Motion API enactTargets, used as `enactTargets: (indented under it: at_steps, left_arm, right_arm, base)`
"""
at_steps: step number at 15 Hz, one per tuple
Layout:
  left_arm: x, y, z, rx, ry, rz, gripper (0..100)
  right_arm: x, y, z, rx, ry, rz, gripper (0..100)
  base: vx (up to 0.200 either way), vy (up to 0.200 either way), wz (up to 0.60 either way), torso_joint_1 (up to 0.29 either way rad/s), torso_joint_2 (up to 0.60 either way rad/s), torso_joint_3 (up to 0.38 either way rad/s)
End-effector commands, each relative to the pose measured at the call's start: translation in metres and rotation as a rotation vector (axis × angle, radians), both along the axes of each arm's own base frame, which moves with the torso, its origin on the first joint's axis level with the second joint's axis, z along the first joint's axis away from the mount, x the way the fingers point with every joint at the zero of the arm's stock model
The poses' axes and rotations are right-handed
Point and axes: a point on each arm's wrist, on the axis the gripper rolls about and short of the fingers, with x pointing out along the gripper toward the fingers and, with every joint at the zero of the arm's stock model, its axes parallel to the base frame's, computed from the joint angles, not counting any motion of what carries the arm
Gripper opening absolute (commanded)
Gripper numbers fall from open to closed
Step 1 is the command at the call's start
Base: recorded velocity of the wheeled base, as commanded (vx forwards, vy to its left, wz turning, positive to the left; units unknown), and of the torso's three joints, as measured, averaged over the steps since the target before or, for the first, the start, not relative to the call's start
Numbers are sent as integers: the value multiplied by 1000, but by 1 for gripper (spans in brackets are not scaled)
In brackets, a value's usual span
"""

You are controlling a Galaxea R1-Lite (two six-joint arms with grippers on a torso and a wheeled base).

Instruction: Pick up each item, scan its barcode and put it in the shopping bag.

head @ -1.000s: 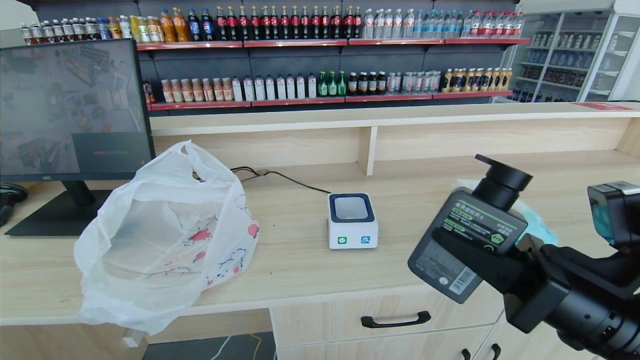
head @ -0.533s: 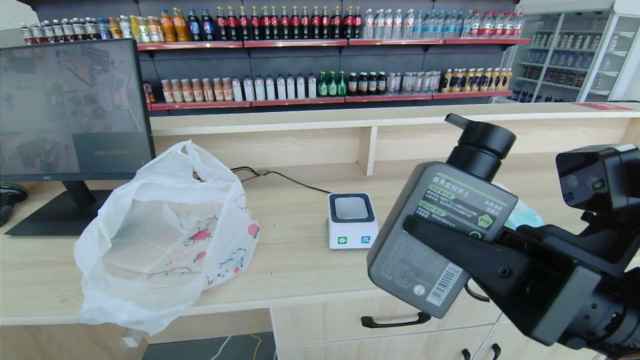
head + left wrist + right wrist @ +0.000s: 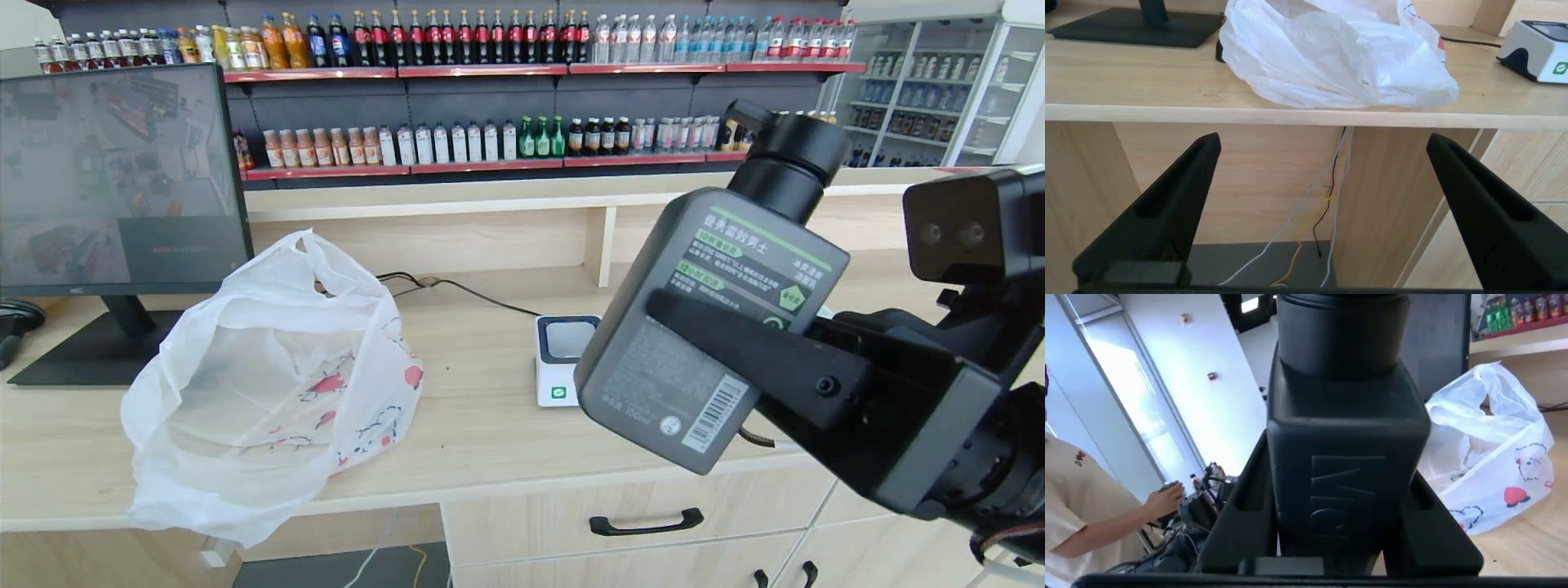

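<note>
Right gripper [image 3: 678, 327] clamped tilted grey pump bottle [image 3: 735, 253], cap up; barcode scanner [image 3: 559, 359] sat partly hidden behind bottle, barcode [image 3: 716, 412] faced away.

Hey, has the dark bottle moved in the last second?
Yes. The bottle, held in the right gripper, has risen and shifted left; it now overlaps the scanner, which it hung clear of before.
</note>
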Motion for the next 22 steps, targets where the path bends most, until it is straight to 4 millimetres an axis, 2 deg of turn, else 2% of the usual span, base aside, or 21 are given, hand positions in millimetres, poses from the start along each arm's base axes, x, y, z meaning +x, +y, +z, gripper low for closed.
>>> enactTargets:
  at_steps: [1, 6, 13, 17, 22]
  left_arm:
    - [0, 0, 0, 0, -1, 1, 100]
    - [0, 0, 0, 0, -1, 1, 100]
    - [0, 0, 0, 0, -1, 1, 100]
    - [0, 0, 0, 0, -1, 1, 100]
    - [0, 0, 0, 0, -1, 1, 100]
  right_arm:
    - [7, 7, 5, 15, -16, 0, 0]
    - [7, 7, 11, 23, -48, 16, 0]
    - [2, 11, 3, -2, -36, 35, 0]
    - [-3, 6, -15, -76, -90, -10, 0]
    - [3, 6, -29, -149, -167, -159, 0]
  base:
    - [0, 0, 0, 0, 0, 0]
    - [0, 0, 0, 0, 0, 0]
    - [0, 0, 0, 0, 0, 0]
    - [0, 0, 0, 0, 0, 0]
    - [0, 0, 0, 0, 0, 0]
